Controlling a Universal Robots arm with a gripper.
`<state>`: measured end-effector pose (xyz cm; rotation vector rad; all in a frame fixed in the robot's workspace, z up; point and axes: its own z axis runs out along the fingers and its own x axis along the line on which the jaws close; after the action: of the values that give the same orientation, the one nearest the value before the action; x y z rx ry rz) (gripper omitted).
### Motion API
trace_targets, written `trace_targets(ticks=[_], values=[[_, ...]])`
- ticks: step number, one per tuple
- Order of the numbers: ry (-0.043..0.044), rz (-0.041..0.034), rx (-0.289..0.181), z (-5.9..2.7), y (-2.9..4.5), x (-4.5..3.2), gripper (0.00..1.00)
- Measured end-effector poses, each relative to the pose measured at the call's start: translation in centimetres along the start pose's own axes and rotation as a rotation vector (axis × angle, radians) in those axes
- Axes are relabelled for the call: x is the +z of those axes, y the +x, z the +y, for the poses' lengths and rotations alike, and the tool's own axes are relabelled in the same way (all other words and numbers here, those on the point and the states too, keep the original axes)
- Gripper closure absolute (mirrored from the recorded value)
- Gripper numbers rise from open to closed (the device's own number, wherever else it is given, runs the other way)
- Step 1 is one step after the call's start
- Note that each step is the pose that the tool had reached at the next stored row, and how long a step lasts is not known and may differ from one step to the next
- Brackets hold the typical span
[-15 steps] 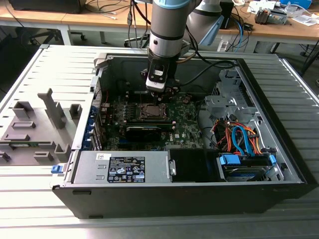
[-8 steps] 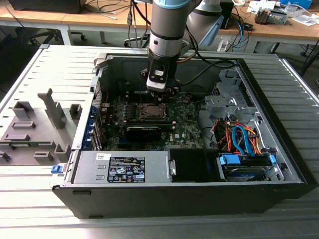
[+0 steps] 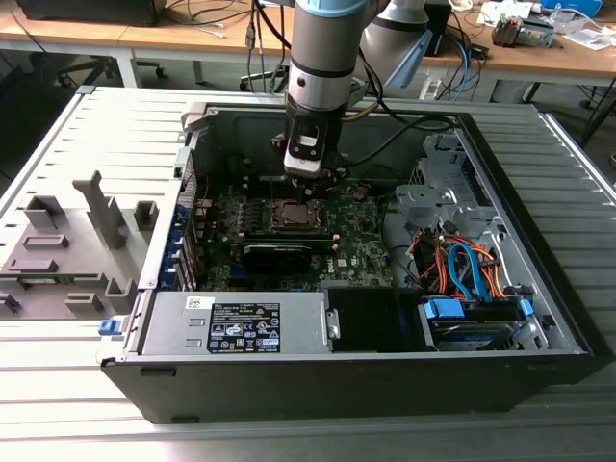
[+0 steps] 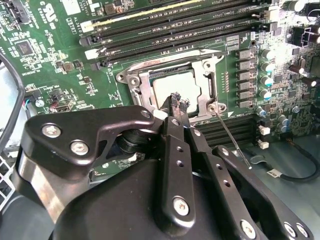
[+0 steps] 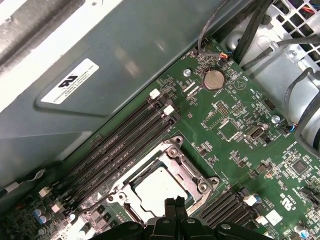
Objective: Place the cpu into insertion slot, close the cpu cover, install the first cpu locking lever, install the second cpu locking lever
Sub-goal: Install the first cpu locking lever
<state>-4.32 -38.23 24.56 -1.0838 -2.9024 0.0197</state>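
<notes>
The cpu (image 4: 170,86) lies flat in the insertion slot (image 3: 293,215) on the green board, its silver-grey top showing through the window of the cpu cover (image 4: 144,84), which lies down over it. In the first wrist view the cpu (image 5: 157,189) and the cpu cover (image 5: 176,161) show the same way. My gripper (image 4: 178,102) is shut, its tips together at the cover's edge beside the cpu, holding nothing I can see. One thin locking lever (image 4: 231,137) runs out from the socket's corner. In the exterior view my gripper (image 3: 306,179) hangs just above the socket.
Memory slots (image 4: 170,25) run along two sides of the socket. A black graphics card (image 3: 279,253) lies in front of it in the exterior view. The power supply (image 3: 236,323) sits at the case front; cables and a drive cage (image 3: 462,274) fill the exterior view's right.
</notes>
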Motion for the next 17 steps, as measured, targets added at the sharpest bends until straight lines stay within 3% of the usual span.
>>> trace_targets(ticks=[17], values=[[0.0010, -0.0008, -0.030, 0.00, 0.00, 0.00, 0.89]])
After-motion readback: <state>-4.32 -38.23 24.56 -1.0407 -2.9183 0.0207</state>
